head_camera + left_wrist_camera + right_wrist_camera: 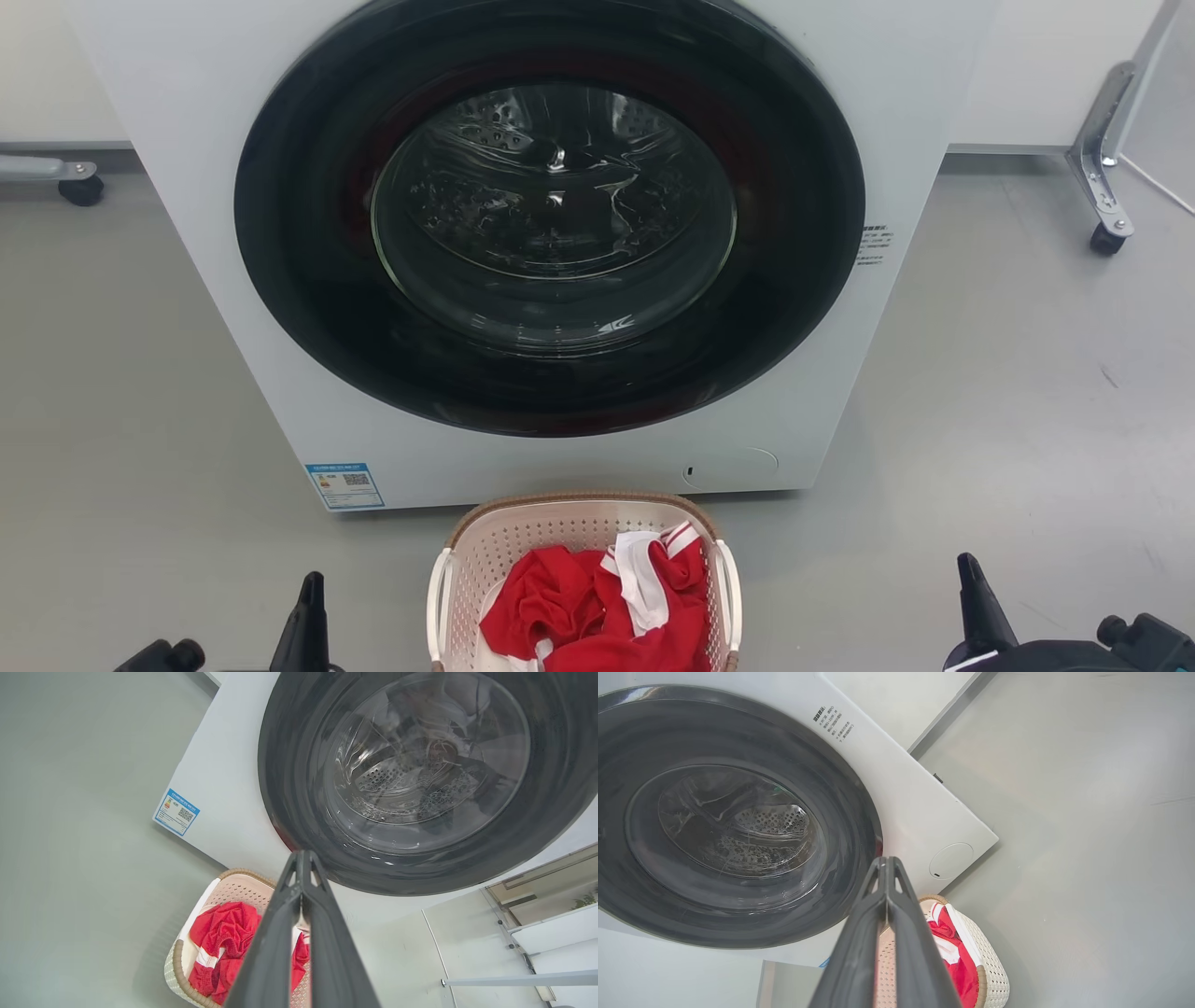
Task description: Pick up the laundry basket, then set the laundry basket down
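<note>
The laundry basket (pixel 579 498) stands on the grey floor (pixel 980 420) right in front of the washing machine (pixel 187 187), just below its dark round door (pixel 551 215), with a red and white garment (pixel 579 607) bunched up inside. The left gripper (pixel 313 583) hangs out in front of the machine's lower left corner and the right gripper (pixel 966 569) in front of its lower right, both apart from the basket. Each one's fingers (pixel 275 933) are clenched tip to tip with nothing between them
</note>
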Robot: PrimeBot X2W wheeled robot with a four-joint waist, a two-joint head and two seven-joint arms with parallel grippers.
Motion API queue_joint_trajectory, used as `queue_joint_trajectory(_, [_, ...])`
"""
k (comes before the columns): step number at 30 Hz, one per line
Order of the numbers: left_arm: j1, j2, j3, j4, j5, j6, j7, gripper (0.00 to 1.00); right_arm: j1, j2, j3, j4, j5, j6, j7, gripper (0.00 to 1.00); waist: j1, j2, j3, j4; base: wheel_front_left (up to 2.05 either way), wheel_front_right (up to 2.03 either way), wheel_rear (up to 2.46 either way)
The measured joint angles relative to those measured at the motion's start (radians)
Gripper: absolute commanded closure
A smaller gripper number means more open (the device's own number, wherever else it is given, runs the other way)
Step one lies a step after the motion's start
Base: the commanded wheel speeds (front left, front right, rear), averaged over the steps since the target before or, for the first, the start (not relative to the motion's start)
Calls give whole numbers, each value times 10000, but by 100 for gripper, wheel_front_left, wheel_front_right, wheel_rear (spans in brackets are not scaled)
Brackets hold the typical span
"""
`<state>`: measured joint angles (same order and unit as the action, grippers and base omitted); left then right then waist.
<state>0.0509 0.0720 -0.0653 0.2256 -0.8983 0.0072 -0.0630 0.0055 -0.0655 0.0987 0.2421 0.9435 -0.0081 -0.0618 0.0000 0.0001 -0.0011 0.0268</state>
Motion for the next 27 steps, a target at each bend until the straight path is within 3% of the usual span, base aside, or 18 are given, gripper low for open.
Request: queue_joint_trajectory(27, [-702, -134, 865, 366, -3762, -706, 976, 100, -470, 121, -1258, 307, 3528, 706, 963, 100, 0, 0, 15, -148, 0, 0, 0])
